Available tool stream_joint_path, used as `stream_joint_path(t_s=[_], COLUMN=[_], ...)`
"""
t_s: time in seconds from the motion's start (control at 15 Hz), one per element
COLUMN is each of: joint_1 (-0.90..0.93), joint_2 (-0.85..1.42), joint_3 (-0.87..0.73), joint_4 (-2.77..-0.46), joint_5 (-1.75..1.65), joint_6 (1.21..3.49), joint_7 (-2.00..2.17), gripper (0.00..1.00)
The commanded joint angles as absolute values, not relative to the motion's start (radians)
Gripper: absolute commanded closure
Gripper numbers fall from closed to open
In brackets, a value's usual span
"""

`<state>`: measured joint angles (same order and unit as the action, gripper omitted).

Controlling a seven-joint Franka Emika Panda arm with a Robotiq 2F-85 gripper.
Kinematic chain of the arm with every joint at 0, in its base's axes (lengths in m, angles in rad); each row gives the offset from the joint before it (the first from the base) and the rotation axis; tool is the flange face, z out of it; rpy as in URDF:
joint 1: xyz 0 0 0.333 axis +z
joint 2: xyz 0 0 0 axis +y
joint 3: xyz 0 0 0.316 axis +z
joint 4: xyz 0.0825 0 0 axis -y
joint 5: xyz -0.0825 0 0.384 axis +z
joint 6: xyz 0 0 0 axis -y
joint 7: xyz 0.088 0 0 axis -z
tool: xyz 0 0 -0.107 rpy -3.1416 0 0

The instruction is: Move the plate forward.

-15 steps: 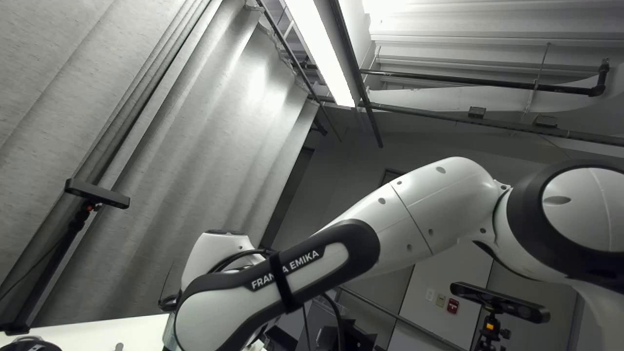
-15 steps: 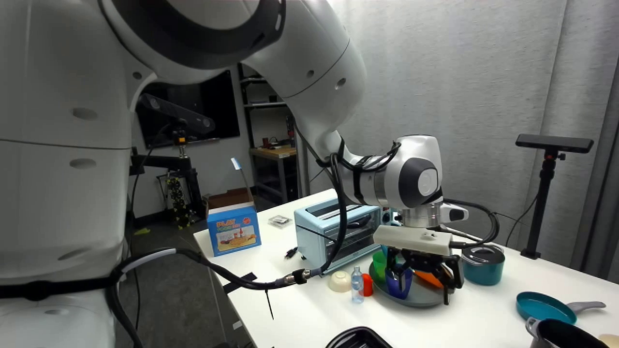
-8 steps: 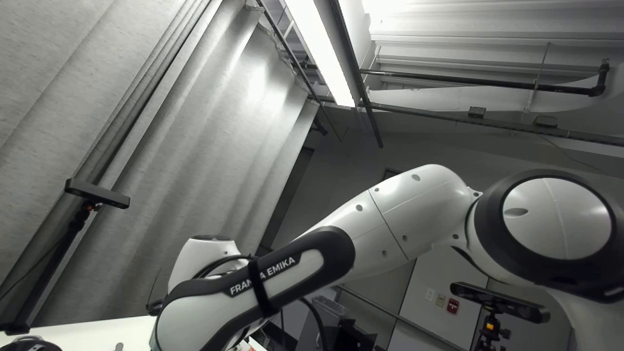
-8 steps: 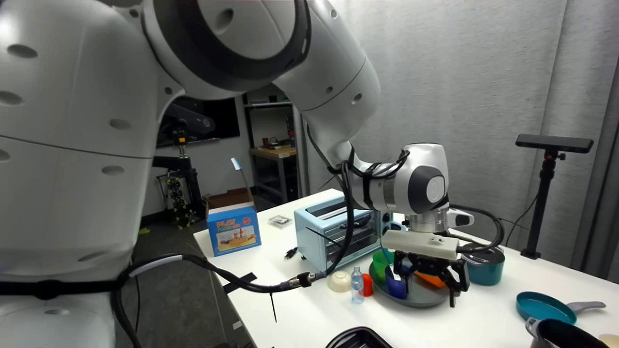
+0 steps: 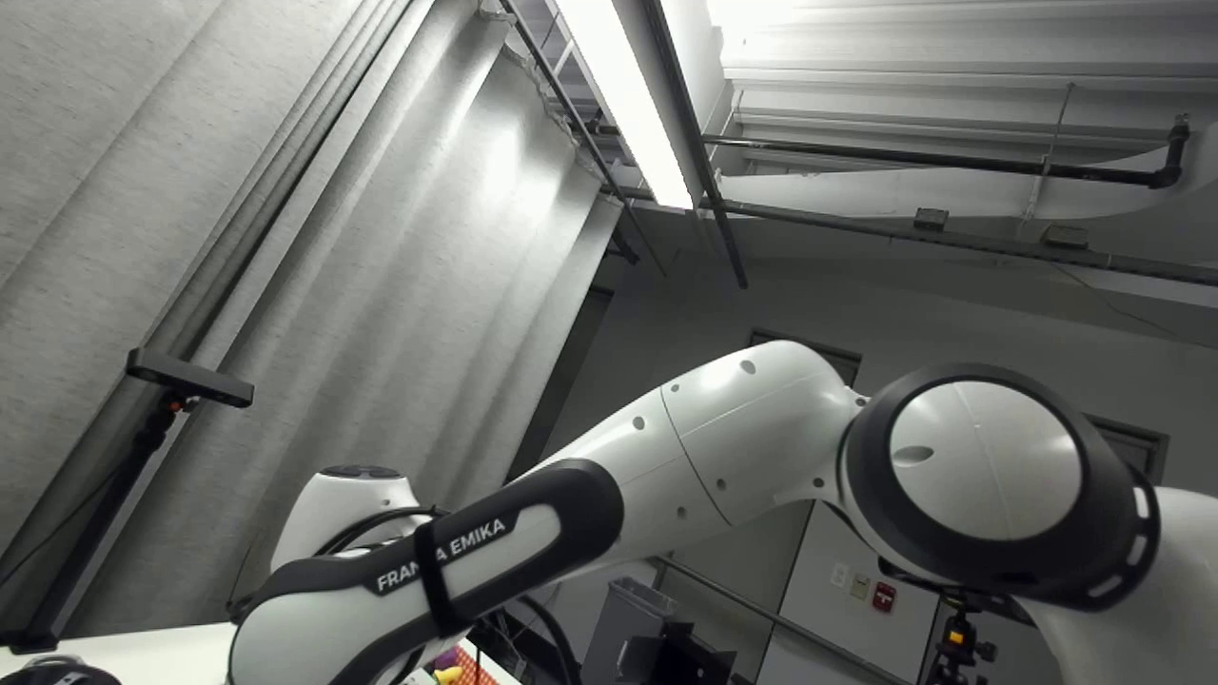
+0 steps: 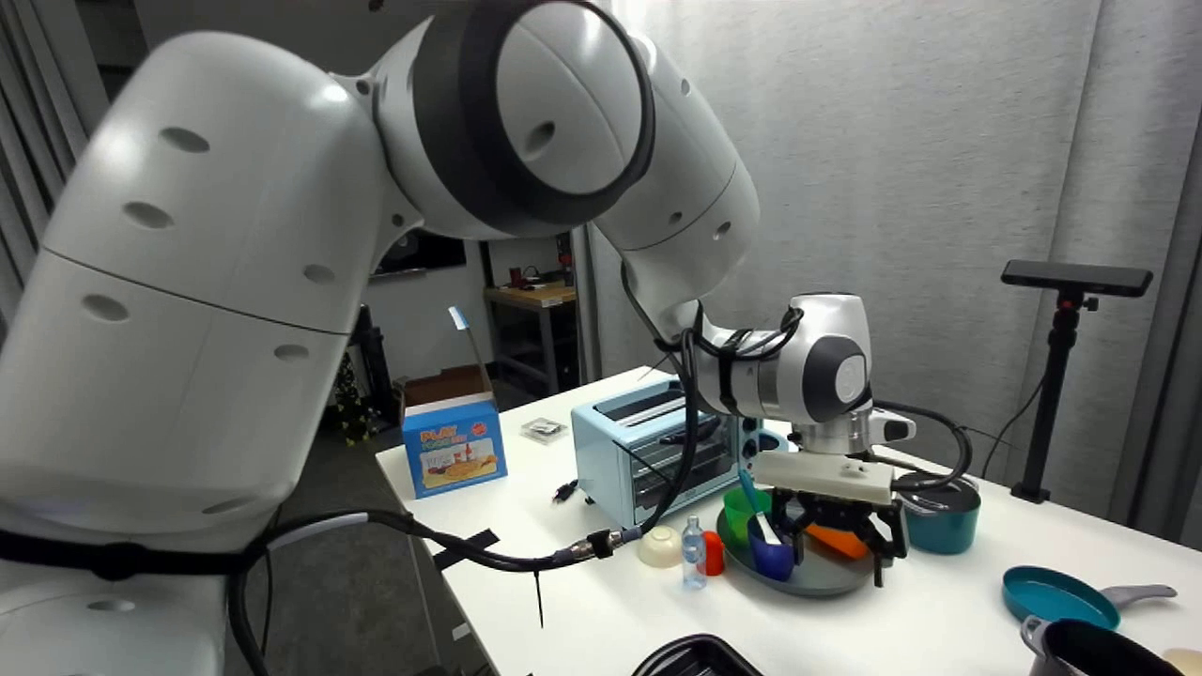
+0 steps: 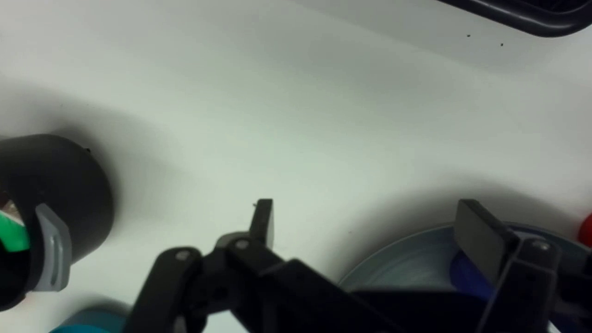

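The dark grey-green plate lies on the white table in an exterior view. It holds a blue cup with a utensil in it, a green cup and an orange item. My gripper is open and empty, over the plate's near right side. In the wrist view, the plate is at the lower right, partly hidden by the gripper. One finger is over bare table outside the rim. The other overlaps the plate beside the blue cup. The remaining exterior view does not show the gripper or plate.
A bottle, red cup and cream bowl stand left of the plate. A toaster oven is behind. A teal pot, teal pan and dark pot stand right. A black tray is in front.
The arm's elbow and upper links have swung forward and lower. The gripper has shifted slightly right and down, and stays open. The plate and its contents have not visibly moved.
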<state>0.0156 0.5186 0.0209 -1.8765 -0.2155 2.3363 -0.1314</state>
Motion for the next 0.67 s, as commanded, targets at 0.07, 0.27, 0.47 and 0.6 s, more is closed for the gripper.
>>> stream_joint_path(t_s=[0.07, 0.27, 0.47, 0.6], joint_1=[0.032, 0.041, 0.037, 0.024], joint_2=[0.613, 0.655, 0.695, 0.716], joint_3=[0.032, 0.038, 0.055, 0.072], joint_4=[-1.763, -1.714, -1.667, -1.643], joint_5=[-0.215, -0.218, -0.199, -0.182], joint_6=[2.335, 2.329, 2.319, 2.316], joint_7=[-0.177, -0.199, -0.231, -0.266], gripper=[0.00, 0.00, 0.26, 0.42])
